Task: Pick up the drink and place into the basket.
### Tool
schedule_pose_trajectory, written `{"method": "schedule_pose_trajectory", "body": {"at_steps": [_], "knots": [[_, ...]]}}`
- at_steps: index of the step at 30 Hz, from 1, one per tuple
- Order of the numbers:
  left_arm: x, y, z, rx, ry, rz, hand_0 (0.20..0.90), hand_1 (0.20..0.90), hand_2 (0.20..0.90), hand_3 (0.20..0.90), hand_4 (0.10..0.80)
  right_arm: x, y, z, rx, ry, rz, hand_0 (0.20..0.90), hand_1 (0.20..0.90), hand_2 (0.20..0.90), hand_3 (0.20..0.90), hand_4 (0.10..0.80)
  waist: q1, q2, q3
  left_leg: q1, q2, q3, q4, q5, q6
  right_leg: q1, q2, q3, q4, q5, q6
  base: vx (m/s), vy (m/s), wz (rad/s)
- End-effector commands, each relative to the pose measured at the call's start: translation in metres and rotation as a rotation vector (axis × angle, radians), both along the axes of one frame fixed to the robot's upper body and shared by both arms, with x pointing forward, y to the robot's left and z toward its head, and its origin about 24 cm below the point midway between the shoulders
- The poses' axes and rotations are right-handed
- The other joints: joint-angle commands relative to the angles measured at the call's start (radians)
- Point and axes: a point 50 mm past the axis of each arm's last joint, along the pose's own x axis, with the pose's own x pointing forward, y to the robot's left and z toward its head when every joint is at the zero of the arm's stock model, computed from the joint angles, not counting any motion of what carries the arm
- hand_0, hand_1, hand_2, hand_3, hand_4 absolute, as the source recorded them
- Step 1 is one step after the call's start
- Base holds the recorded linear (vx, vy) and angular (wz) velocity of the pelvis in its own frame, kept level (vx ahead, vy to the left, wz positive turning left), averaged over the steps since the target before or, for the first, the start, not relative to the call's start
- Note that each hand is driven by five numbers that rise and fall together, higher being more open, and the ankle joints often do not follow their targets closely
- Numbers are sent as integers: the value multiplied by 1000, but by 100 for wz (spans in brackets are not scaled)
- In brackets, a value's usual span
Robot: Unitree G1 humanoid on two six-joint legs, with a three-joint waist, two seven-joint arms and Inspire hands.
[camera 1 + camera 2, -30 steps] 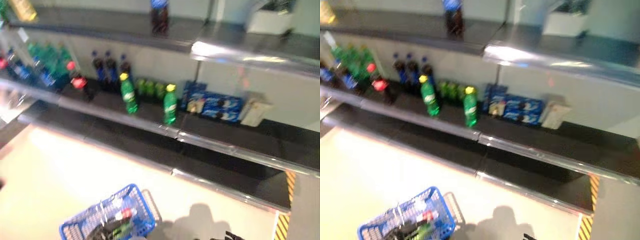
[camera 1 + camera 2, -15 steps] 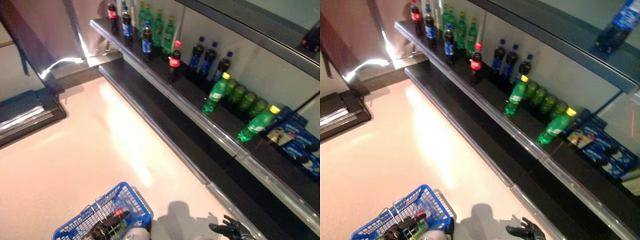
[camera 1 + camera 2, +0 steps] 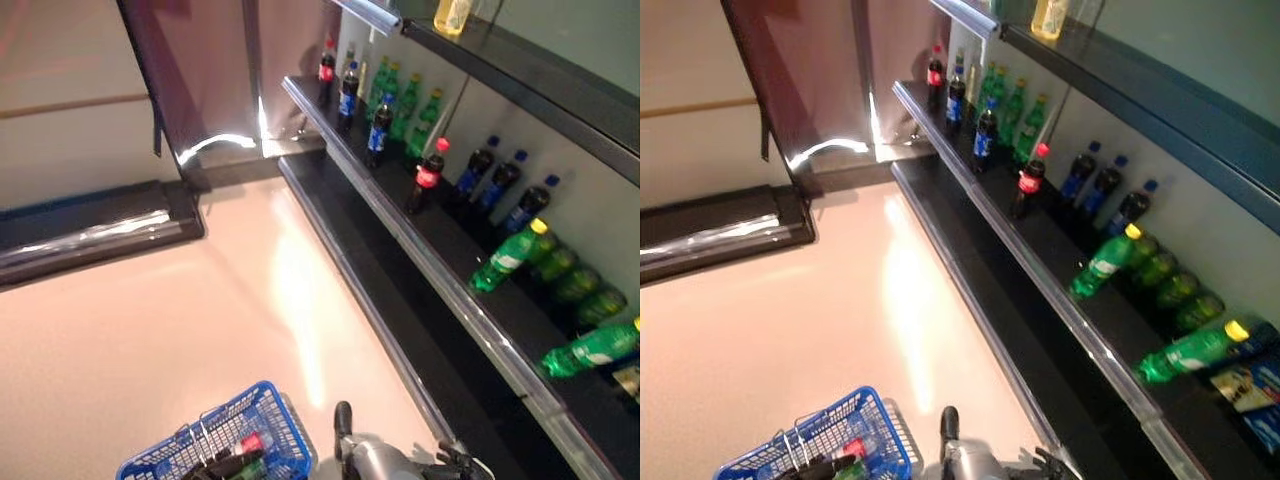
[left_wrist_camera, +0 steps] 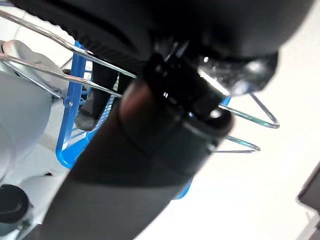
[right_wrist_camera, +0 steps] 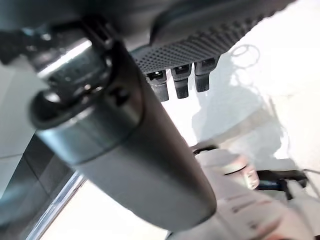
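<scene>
Drinks shelf and hand-carried basket
Left hand curled round blue basket handle; right hand empty, fingers relaxed, nearer; upright red-capped cola bottle at twelve o'clock, well apart.

Glossy pale floor (bright glare) runs beside long dark shelves.

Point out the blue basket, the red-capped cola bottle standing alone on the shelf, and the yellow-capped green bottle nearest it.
blue basket (image 3: 268, 408), left eye view, far rim.
red-capped cola bottle (image 3: 427, 178), left eye view, label.
yellow-capped green bottle (image 3: 505, 259), left eye view, body.
</scene>
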Motion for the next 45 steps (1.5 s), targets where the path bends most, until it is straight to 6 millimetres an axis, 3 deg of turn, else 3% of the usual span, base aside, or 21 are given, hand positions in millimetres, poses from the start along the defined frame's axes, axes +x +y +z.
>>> {"method": "schedule_pose_trajectory", "body": {"at_steps": [1, 3, 5, 8, 9, 10, 12, 14, 15, 18, 21, 25, 27, 31, 33, 34, 37, 39, 41, 43, 45], "knots": [[74, -20, 19, -95, -329, -134, 300, 300, 300, 200, 100, 25, -29, 13, -95, -83, -32, 900, 900, 900, 900, 800, -4, 35, 5, -9, -92, 105, 68, -66, -72, -30, 63, 19, 57, 114, -3, 503, -138, 79], [73, -20, 18, -89, -323, -126, 300, 300, 300, 200, 100, 25, -30, 14, -99, -91, -40, 900, 900, 900, 900, 800, -12, 42, -3, 5, -85, 121, 95, -94, -77, -14, 65, 12, 82, 92, -18, 387, -146, 97], [72, -20, 18, -81, -321, -146, 300, 300, 300, 200, 100, 29, -30, 15, -92, -114, -50, 900, 900, 900, 900, 800, -19, 49, -20, 12, -60, 152, 151, -89, -102, 29, 72, 2, 91, 45, -50, 373, -190, 96], [79, -23, 20, -81, -344, -171, 300, 300, 300, 200, 100, 34, -30, 17, -90, -129, -34, 900, 900, 900, 900, 800, -28, 53, -37, -6, -24, 204, 300, 3, -148, 81, 73, -7, 60, 17, -78, 274, -159, 17], [87, -27, 23, -98, -376, -153, 300, 300, 300, 200, 100, 36, -33, 19, -105, -132, -23, 900, 900, 900, 900, 800, -27, 51, -34, -73, 1, 246, 451, 83, -187, 120, 57, -13, 51, -7, -94, 241, -149, 2], [91, -30, 24, -104, -387, -154, 300, 300, 300, 200, 100, 36, -35, 20, -114, -133, -32, 900, 900, 900, 900, 800, -24, 44, -29, -121, 15, 275, 538, 103, -200, 137, 45, -18, 56, -23, -103, 286, -194, 4], [99, -35, 27, -109, -402, -175, 300, 300, 300, 200, 100, 35, -38, 21, -116, -139, -62, 900, 900, 900, 900, 800, -17, 26, -16, -254, 82, 350, 648, 109, -201, 173, 26, -24, 80, -65, -124, 183, -149, 1], [102, -36, 28, -105, -406, -180, 300, 300, 300, 200, 100, 36, -38, 21, -110, -142, -60, 900, 900, 900, 900, 800, -11, 25, -7, -287, 114, 376, 624, 83, -185, 196, 29, -16, 89, -89, -126, 219, -75, 4], [103, -34, 30, -99, -413, -168, 300, 300, 300, 200, 100, 39, -35, 21, -103, -146, -37, 900, 900, 900, 900, 800, -5, 25, -3, -287, 111, 389, 517, 42, -162, 218, 38, 15, 90, -111, -114, 351, -11, 3], [99, -29, 29, -93, -413, -151, 300, 300, 300, 200, 100, 42, -34, 21, -109, -144, -21, 900, 900, 900, 900, 800, 6, 49, -9, -265, 85, 374, 250, 19, -153, 231, 77, 81, 96, -142, -93, 338, 85, -20], [91, -28, 27, -95, -405, -134, 300, 300, 300, 200, 100, 40, -33, 20, -118, -139, -20, 900, 900, 900, 900, 800, 29, 75, -7, -289, 95, 352, 34, 114, -178, 274, 112, 130, 92, -172, -83, 404, 101, -36], [76, -24, 24, -97, -403, -100, 300, 300, 300, 200, 100, 32, -37, 20, -127, -130, -8, 900, 900, 900, 900, 800, 81, 74, 6, -440, 94, 295, -5, 184, -194, 368, 131, 234, 105, -215, -84, 401, 81, -50], [71, -19, 23, -95, -402, -83, 300, 300, 300, 200, 100, 27, -41, 20, -137, -117, 9, 900, 900, 900, 900, 800, 104, 67, 8, -470, 84, 253, 16, 201, -186, 401, 121, 273, 117, -245, -82, 466, 157, -110], [73, -15, 25, -87, -413, -69, 300, 300, 300, 200, 100, 26, -41, 20, -133, -118, 11, 900, 900, 900, 900, 800, 109, 47, 7, -443, 74, 239, 64, 190, -160, 416, 87, 283, 136, -245, -54, 333, 186, -67], [78, -12, 26, -75, -411, -87, 300, 300, 300, 200, 100, 22, -39, 18, -130, -111, -7, 900, 900, 900, 900, 800, 98, 28, -1, -420, 61, 247, 91, 156, -134, 417, 52, 269, 163, -219, -31, 302, 228, -61], [84, -10, 29, -71, -419, -100, 300, 300, 300, 200, 100, 20, -34, 16, -109, -119, -1, 900, 900, 900, 900, 800, 85, 15, -15, -384, 55, 254, 77, 141, -113, 394, 29, 254, 210, -169, -9, 271, 215, -101], [93, -9, 32, -61, -429, -120, 300, 300, 300, 200, 100, 22, -26, 15, -78, -145, -4, 900, 900, 900, 900, 800, 79, 13, -22, -338, 53, 262, 52, 131, -103, 338, 4, 199, 332, -99, 25, 258, 198, -87], [95, -4, 34, -31, -424, -109, 300, 300, 300, 200, 100, 25, -19, 14, -52, -155, 19, 900, 900, 900, 900, 800, 81, 22, -18, -291, 60, 286, 29, 116, -98, 253, -30, 99, 466, -54, 51, 205, 169, -58], [98, 2, 37, -14, -415, -90, 300, 300, 300, 200, 100, 29, -15, 14, -35, -159, 44, 900, 900, 900, 900, 800, 87, 42, -15, -242, 88, 343, 20, 92, -106, 162, -84, -18, 499, -57, 44, 145, 138, -96], [101, 3, 39, -12, -414, -102, 300, 300, 300, 200, 100, 32, -14, 14, -31, -163, 33, 900, 900, 900, 900, 800, 94, 45, -11, -219, 110, 393, 15, 79, -116, 156, -142, -87, 434, -51, 42, 44, 37, -106], [104, 2, 40, -13, -416, -105, 300, 300, 300, 200, 100, 37, -13, 15, -32, -171, 22, 900, 900, 900, 900, 800, 93, 45, -7, -207, 127, 432, 9, 70, -124, 164, -184, -103, 351, -24, 48, -32, -34, -69]]}}
